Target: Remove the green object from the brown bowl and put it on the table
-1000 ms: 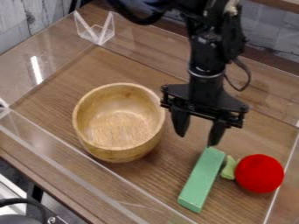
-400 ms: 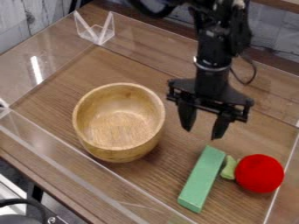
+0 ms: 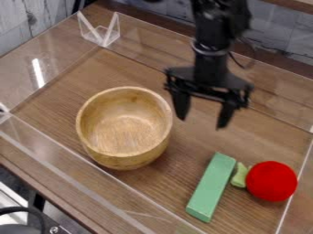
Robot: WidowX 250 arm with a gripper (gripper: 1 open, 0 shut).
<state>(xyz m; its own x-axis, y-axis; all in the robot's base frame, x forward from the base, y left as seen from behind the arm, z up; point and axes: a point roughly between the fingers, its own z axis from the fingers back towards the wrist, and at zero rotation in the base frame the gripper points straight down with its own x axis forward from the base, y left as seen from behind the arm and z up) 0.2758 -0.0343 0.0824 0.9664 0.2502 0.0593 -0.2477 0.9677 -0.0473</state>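
The green object [image 3: 213,186], a flat long block, lies on the table [image 3: 123,73] at the front right, outside the brown bowl [image 3: 124,127]. The wooden bowl stands left of centre with nothing inside it. My gripper [image 3: 208,107] hangs open above the table, to the right of the bowl and well above the block, with nothing between its fingers [image 3: 181,102].
A red ball [image 3: 272,181] with a small green stub rests just right of the block. Clear acrylic walls [image 3: 49,64] edge the tabletop, and a clear angled stand [image 3: 98,30] sits at the back left.
My gripper has risen and moved back, away from the green block, with its fingers spread wider. The block, bowl and ball have stayed in place.
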